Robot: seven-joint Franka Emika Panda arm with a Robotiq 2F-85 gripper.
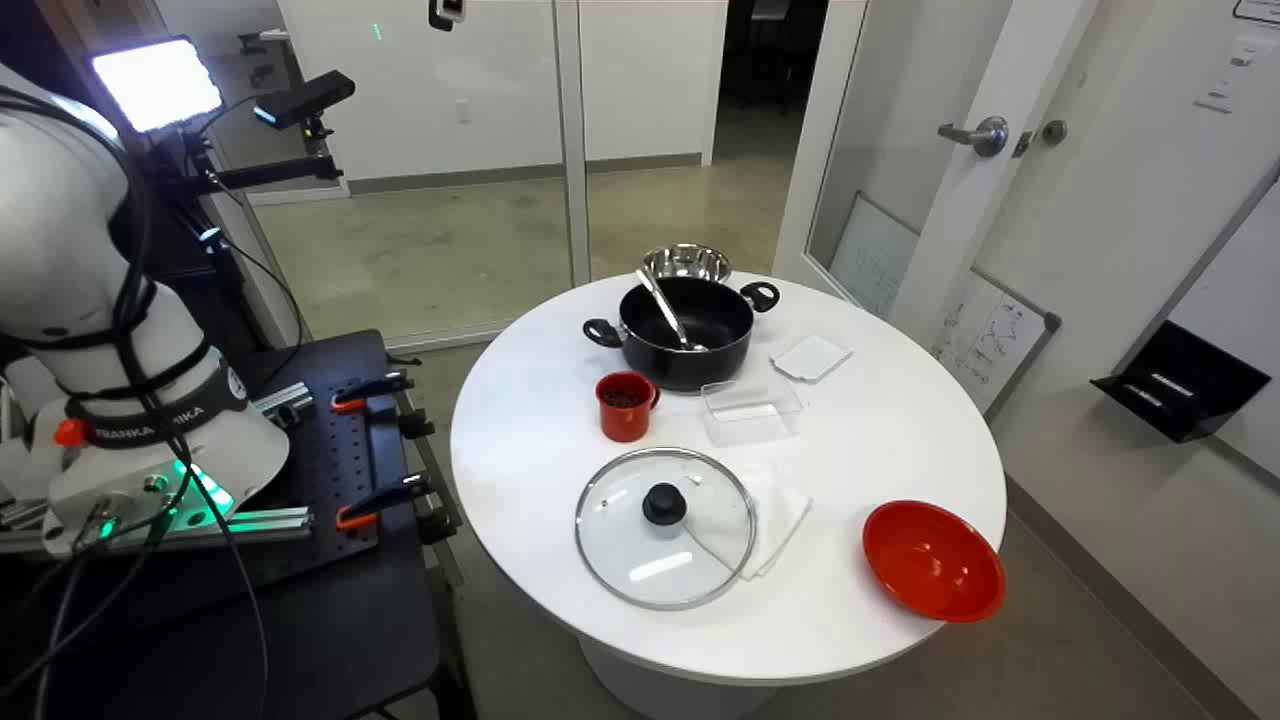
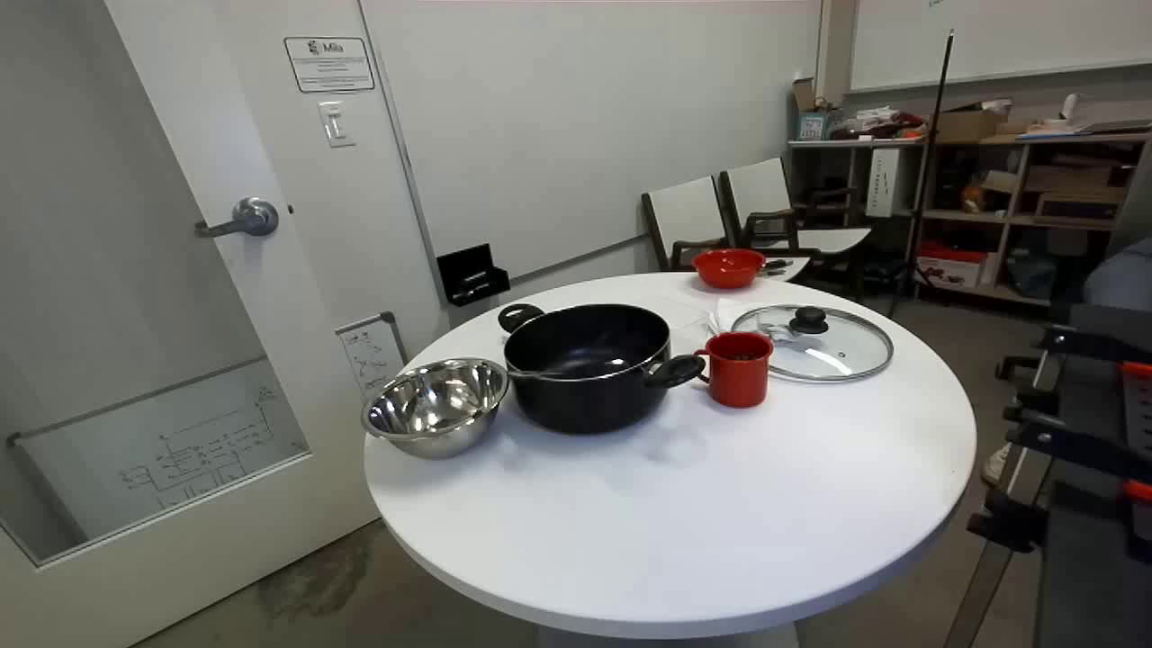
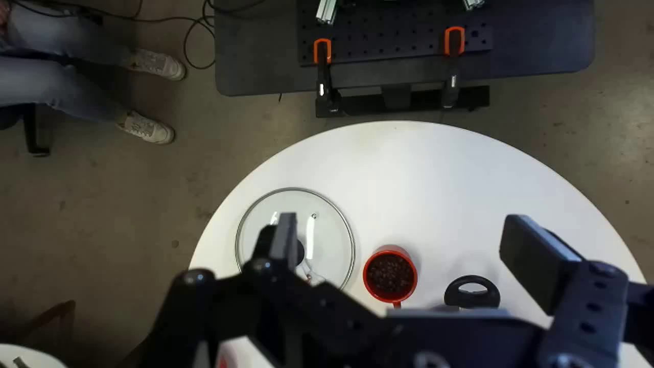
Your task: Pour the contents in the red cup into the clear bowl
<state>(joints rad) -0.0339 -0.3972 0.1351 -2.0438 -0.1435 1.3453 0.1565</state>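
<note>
Red cup point(image 1: 625, 420) stands on the desk point(image 1: 880, 430), dark bits point(image 3: 390, 276) inside, bare flanks on offer

And there it is, upright, in from the edge that faces the robot point(image 1: 160, 370), with the lid point(image 1: 664, 504) near one side and the black pot point(image 1: 685, 370) near the other. The handle points inward, toward the desk's middle. Overhead, the pincer point(image 3: 406, 245) hangs spread wide, nothing in its grasp!

How will it handle? Hard-walled, I'd say, light to middling in weight, and that glossy red skin could slip under a loose hold. The bits look loose: any jolt or early tilt may spill them. Best hold, I reckon: squarely across the bare flanks, below the rim, handle left outside the grip. Mind the pot's handle point(image 3: 472, 300) nearby on the way down!

And the clear bowl point(image 1: 752, 430), near the desk's middle, is so faint against the white that its depth is hard to call from here.
</note>
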